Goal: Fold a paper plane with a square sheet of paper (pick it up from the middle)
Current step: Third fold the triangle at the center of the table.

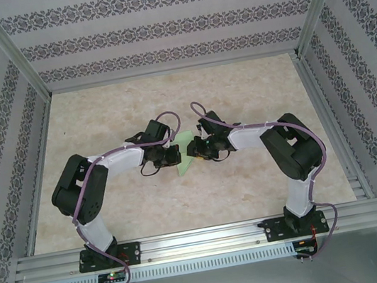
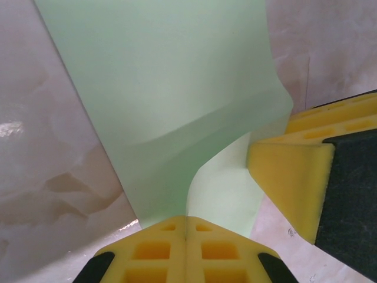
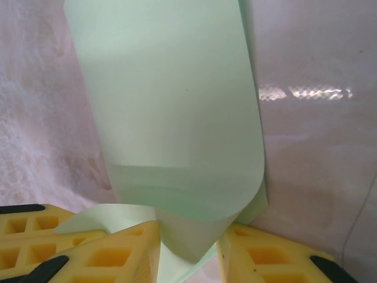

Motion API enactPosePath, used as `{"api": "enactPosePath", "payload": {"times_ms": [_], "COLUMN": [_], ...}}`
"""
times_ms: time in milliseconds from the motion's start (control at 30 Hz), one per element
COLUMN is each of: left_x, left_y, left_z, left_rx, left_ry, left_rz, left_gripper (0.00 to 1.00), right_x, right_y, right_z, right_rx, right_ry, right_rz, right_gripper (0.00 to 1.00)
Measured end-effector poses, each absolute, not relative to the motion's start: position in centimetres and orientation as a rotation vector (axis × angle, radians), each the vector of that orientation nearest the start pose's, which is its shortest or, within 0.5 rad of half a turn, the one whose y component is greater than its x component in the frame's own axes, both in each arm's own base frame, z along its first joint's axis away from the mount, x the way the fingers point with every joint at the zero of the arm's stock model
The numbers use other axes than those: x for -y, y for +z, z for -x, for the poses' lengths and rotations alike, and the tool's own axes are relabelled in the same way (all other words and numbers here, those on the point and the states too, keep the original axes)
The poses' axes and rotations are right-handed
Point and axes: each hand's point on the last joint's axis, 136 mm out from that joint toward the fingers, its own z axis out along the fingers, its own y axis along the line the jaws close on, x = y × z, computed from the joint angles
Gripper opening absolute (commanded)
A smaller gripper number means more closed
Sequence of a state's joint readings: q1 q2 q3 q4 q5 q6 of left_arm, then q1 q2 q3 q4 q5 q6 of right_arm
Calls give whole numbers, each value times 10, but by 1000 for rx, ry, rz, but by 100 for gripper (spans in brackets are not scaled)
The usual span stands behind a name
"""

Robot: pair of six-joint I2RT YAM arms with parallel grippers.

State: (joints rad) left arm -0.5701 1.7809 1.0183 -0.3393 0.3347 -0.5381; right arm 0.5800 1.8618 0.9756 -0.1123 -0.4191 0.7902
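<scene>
Clamps the square sheet of paper (image 1: 184,144) in the left pincer (image 2: 186,221) — bowed up over the bench (image 1: 253,95) centre. Straddles its curl from 3 o'clock with the right pincer (image 3: 189,233) — not yet grasping.

paper (image 1: 184,144) on table (image 1: 184,207) centre, between left fingers (image 2: 159,253) and right fingers (image 3: 118,250)

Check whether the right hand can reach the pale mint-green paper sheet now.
Probably yes: the paper sheet lies between the right hand's parted fingers, nothing blocking; the left hand pinches it.
</scene>
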Motion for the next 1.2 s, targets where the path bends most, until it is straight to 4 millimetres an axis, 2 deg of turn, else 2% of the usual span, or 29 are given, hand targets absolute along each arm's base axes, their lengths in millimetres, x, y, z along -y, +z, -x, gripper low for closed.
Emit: {"api": "enactPosePath", "payload": {"times_ms": [833, 933, 1033, 1100, 1200], "left_x": [263, 263, 263, 263, 264], "left_y": [19, 19, 19, 18, 18], "left_z": [-303, -303, -304, -304, -304], "left_rx": [-2862, -2862, -2863, -2863, -2864], "left_ry": [-746, -746, -746, -747, -751], "left_rz": [-152, -152, -152, -152, -153], "left_gripper": [3, 3, 3, 3, 3], "right_x": [-290, -290, -289, -290, -301], "right_y": [22, 34, 57, 71, 74], "right_z": [-315, -315, -312, -308, -294], "right_rx": [-2795, -2768, -2704, -2661, -2639], "right_ry": [976, 993, 1032, 1059, 1100], "right_rz": [-113, -99, -74, -52, -15], "right_gripper": [31, 31, 27, 20, 12]}}
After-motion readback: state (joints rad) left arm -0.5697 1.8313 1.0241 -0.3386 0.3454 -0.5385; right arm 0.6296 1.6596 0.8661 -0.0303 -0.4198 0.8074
